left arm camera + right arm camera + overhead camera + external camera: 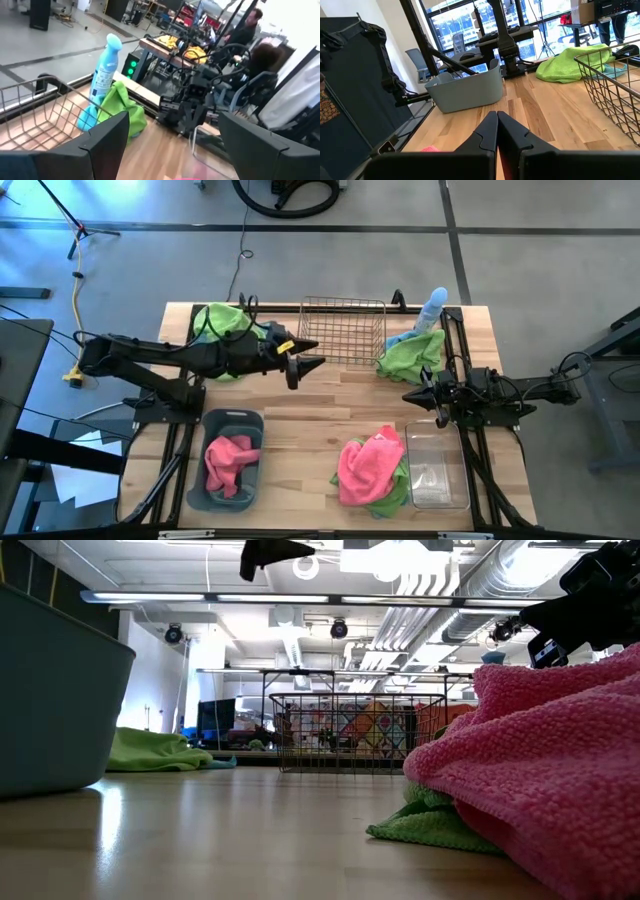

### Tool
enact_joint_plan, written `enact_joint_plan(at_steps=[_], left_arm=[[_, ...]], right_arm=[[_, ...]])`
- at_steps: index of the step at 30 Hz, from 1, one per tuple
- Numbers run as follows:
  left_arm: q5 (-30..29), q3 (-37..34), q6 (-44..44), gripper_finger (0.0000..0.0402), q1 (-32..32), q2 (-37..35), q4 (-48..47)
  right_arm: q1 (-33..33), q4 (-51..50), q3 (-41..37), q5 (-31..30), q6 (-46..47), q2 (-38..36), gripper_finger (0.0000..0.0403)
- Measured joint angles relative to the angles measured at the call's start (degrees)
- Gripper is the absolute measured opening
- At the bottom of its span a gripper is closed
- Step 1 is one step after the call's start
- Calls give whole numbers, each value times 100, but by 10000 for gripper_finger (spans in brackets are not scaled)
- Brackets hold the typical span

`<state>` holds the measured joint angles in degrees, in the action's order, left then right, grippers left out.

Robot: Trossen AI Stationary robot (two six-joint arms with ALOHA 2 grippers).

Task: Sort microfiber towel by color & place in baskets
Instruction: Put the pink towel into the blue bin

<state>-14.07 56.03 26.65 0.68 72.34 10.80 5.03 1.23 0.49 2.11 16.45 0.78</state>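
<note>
Pink-on-green towel pile [372, 470] nearest, between grey tub [232, 458] and clear tub [437, 471]. My left claw [310, 356] spread, empty, beside wire basket [343, 330]; right claw [412, 396] pinched together. Risk: grabbing both colours together.

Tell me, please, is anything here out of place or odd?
Yes. A spray bottle stands by a green towel beside the wire basket, which holds nothing. A pink towel lies heaped on another green one, colours mixed, outside the clear tub.
</note>
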Motion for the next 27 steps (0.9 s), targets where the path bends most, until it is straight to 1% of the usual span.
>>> enact_joint_plan(at_steps=[7, 8, 9, 12, 14, 15, 18, 22, 27], left_arm=[[42, -4, -19, 294, 198, -40, -55], [66, -4, -79, 294, 228, -86, -61], [82, -4, -150, 294, 251, -136, -53], [93, -4, -325, 294, 356, -323, -113], [90, -4, -422, 294, 436, -491, -189], [91, -3, -455, 294, 475, -583, -221], [86, 0, -536, 294, 570, -842, -440], [87, 0, -583, 294, 653, -1094, -716], [87, 0, -593, 294, 688, -1227, -946]], right_arm=[[-3, 16, 0, 0, 12, 0, 0], [-3, 31, 0, 2, 120, 2, 0], [-3, 77, 0, 2, 427, 0, 0], [-1, 521, -1, -96, 1837, 2, 0], [-1, 903, -2, -352, 2336, 2, 0], [-1, 1146, -2, -488, 2440, 2, 0], [-1, 1955, 0, -946, 2308, 2, 0], [-1, 3120, -2, -1586, 1690, 2, 0], [-3, 4216, 0, -1990, 1142, 107, 0]])
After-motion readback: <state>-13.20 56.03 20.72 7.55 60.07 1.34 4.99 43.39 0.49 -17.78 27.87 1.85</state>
